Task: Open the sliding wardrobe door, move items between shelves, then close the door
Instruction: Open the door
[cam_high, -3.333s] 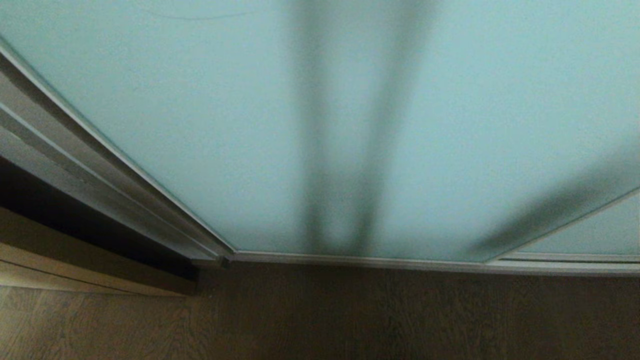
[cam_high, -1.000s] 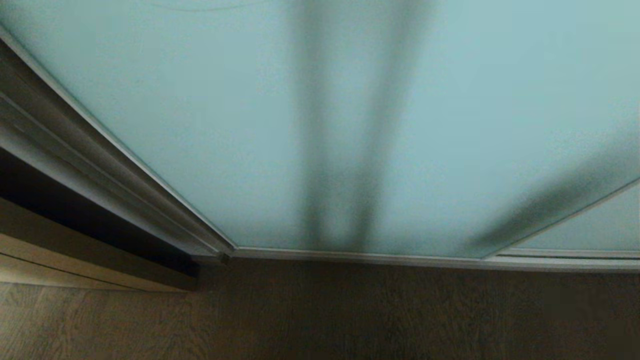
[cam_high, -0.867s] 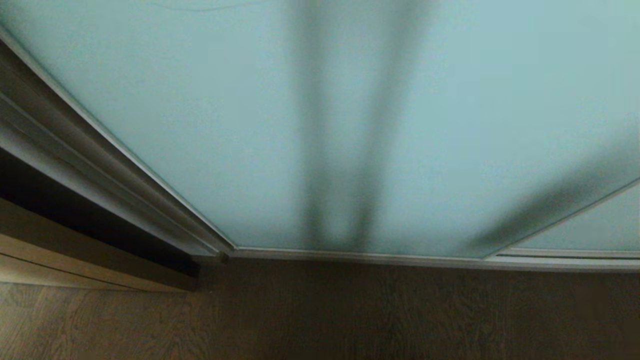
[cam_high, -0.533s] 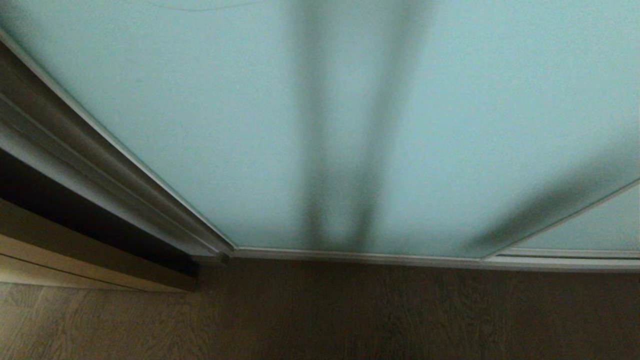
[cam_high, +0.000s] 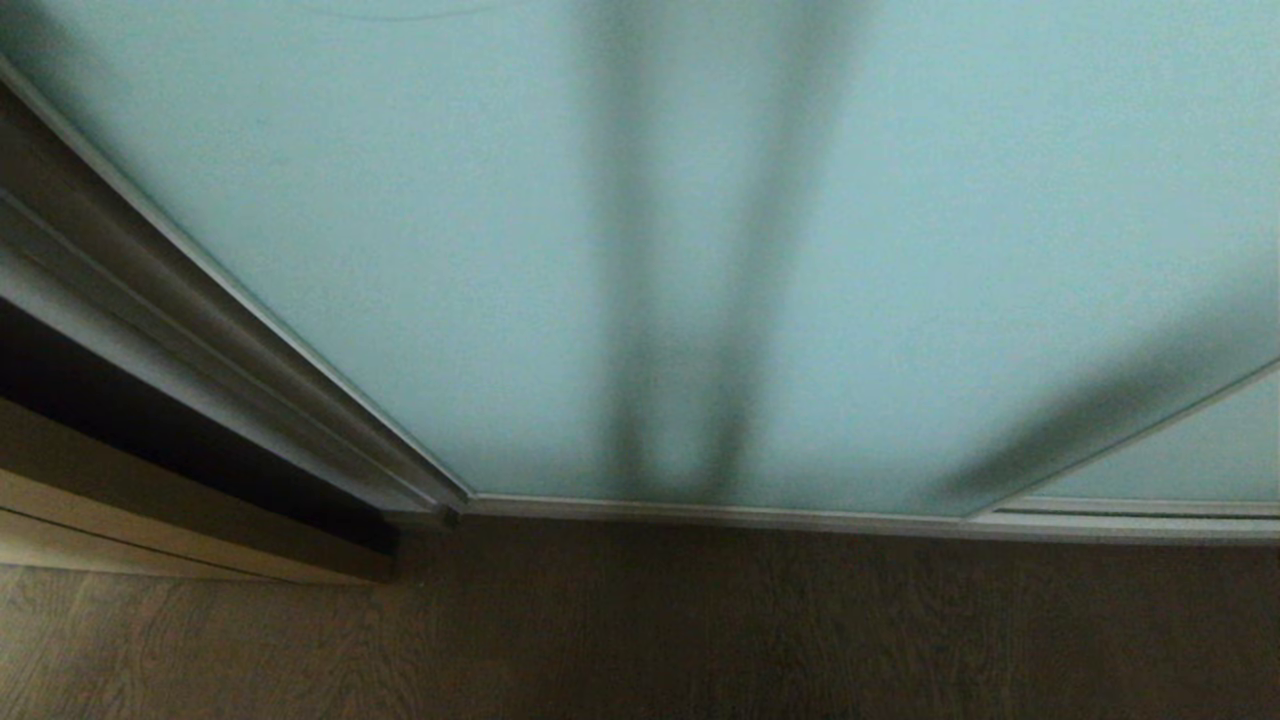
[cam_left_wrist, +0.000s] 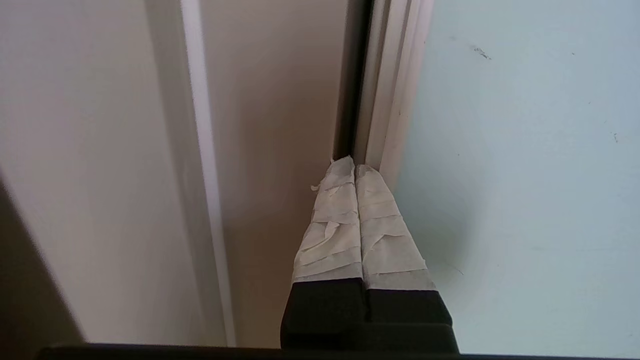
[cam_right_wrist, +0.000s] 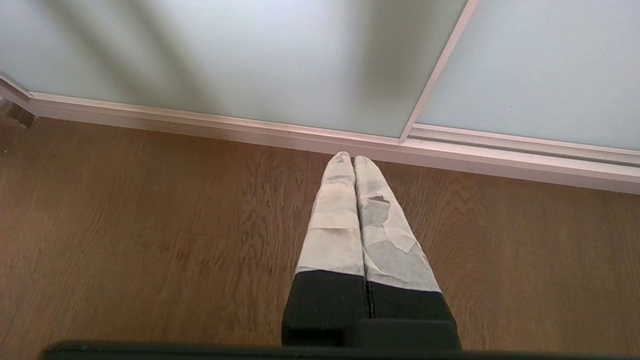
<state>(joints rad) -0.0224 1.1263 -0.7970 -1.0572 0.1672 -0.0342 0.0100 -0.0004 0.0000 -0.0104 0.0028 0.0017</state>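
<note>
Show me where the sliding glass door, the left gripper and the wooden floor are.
sliding wardrobe door (cam_high: 400, 250): head view, on the frosted glass.
left gripper (cam_left_wrist: 355, 167): left wrist view, at the shut taped fingertips.
wooden floor (cam_right_wrist: 150, 225): right wrist view, on bare boards.

Left gripper (cam_left_wrist: 355, 167) & right gripper (cam_right_wrist: 353, 159): black bases, two tapered fingers (cam_left_wrist: 330, 225) each, wrapped in off-white tape, wrinkled, torn edges.

Three close views, shared wardrobe door (cam_high: 400, 250)

Dim, soft shadow bands, curved edges
</note>
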